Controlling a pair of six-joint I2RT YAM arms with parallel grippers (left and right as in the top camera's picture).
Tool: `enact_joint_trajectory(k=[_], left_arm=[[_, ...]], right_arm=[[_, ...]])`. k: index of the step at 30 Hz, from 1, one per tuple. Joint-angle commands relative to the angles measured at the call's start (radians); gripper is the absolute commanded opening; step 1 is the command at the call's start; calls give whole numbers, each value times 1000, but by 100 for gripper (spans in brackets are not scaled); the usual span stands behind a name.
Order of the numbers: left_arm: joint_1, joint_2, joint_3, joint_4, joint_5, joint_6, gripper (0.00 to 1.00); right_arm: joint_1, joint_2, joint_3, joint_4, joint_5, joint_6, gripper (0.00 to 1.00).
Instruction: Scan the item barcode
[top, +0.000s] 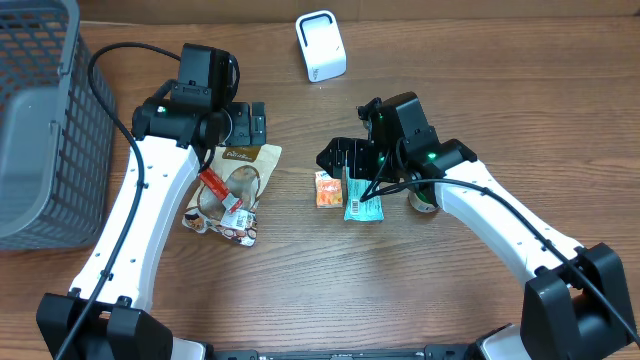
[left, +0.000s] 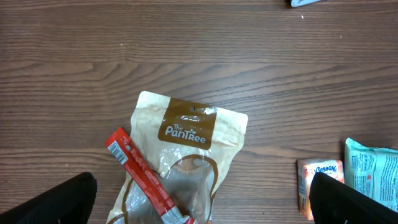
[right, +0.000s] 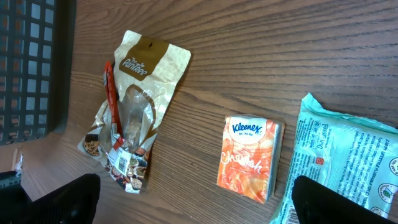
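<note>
A white barcode scanner (top: 320, 45) stands at the back of the table. A tan PanTree pouch (top: 240, 165) (left: 186, 130) (right: 146, 68) lies flat with a red stick packet (top: 213, 184) (left: 140, 171) across it. My left gripper (top: 245, 122) (left: 202, 208) hovers open over the pouch, holding nothing. An orange Kleenex pack (top: 328, 188) (right: 249, 155) lies beside a teal packet (top: 362, 205) (right: 348, 155). My right gripper (top: 345, 158) (right: 199, 205) hangs open above them, its right finger over the teal packet. Nothing is between its fingers.
A grey mesh basket (top: 40, 120) (right: 31, 62) fills the left side of the table. The red stick packet's end with a barcode label lies at the pouch's printed near end. A small round container (top: 425, 203) is partly hidden under the right arm.
</note>
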Motion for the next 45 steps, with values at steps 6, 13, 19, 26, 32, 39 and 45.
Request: enact_joint_trajectory(k=[6, 13, 19, 26, 32, 39, 45], left_arm=[[-5, -11, 16, 0, -8, 8, 100], [-5, -11, 16, 0, -8, 8, 100], [-5, -11, 16, 0, -8, 8, 100], [-5, -11, 16, 0, -8, 8, 100], [-5, -11, 16, 0, -8, 8, 100], [-5, -11, 16, 0, -8, 8, 100], [-5, -11, 16, 0, -8, 8, 100]], right_arm=[[-4, -18, 22, 5, 7, -8, 100], [-4, -18, 22, 5, 7, -8, 100], [-4, -18, 22, 53, 3, -4, 100], [-3, -17, 22, 43, -57, -5, 95], [36, -14, -10, 36, 53, -8, 26], [132, 35, -57, 67, 253, -8, 30], [143, 132, -57, 103, 288, -8, 33]])
